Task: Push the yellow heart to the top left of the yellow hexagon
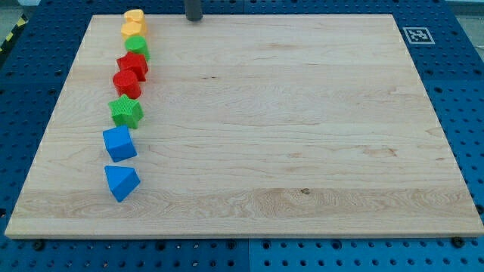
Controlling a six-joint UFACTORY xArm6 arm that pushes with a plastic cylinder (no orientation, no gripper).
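The yellow heart (134, 16) lies at the top of a column of blocks near the board's left edge. The yellow hexagon (132, 30) sits right below it, touching it. My tip (194, 20) rests at the board's top edge, well to the right of both yellow blocks and touching no block. Only the lower end of the rod shows.
Below the yellow blocks the column runs down: a green block (138, 49), a red block (133, 64), a red block (126, 82), a green star (126, 112), a blue cube (119, 143) and a blue triangle (122, 182). The wooden board (287, 136) lies on a blue pegboard.
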